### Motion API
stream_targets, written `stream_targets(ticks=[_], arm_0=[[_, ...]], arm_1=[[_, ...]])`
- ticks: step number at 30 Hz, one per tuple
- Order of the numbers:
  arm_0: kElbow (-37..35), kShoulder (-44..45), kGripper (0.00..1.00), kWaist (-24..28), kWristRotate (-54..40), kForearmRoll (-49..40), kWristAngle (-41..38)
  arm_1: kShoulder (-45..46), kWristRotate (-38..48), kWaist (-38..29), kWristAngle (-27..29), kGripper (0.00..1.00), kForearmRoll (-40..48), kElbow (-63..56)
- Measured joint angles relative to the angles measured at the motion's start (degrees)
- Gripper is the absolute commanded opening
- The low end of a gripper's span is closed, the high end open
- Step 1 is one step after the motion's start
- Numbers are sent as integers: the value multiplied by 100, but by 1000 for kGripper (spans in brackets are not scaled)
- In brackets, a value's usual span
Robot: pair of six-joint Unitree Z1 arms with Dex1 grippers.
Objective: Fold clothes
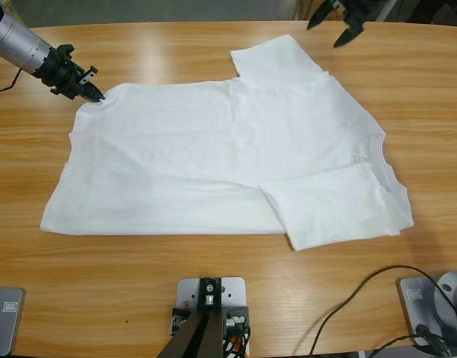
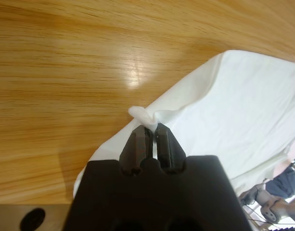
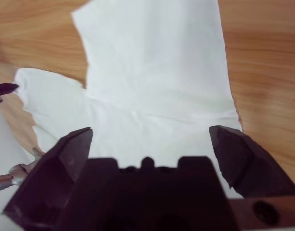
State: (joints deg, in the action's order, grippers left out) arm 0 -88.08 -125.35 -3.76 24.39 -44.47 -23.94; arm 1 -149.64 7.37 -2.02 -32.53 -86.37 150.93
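A small bunch of cloth was pinched between the closed jaws of the left gripper [image 2: 152,129] near the tabletop's far left corner; the right gripper [image 1: 337,21] was held wide open and empty above the far edge; the plain white cotton short-sleeved T-shirt [image 1: 213,156] was spread mid-table on the long wooden table [image 1: 213,276]; one sleeve was judged already folded inward, most folds remaining.

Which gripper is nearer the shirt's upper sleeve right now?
Right. The right gripper hangs open just beyond the upper sleeve, not touching it. The left gripper is shut on the T-shirt hem corner, far across.
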Motion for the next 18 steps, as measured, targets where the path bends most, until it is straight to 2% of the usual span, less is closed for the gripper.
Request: stream_targets(ticks=[6, 13, 18], arm_0=[[0, 0, 0, 16, -33, -5, 0], [0, -7, 0, 20, -40, -5, 0], [0, -7, 0, 21, -61, -31, 0]], arm_1=[[-411, -39, 8, 3, 1000, 0, 0], [-412, -92, 42, 301, 1000, 0, 0], [-413, -176, 42, 271, 996, 141, 0]])
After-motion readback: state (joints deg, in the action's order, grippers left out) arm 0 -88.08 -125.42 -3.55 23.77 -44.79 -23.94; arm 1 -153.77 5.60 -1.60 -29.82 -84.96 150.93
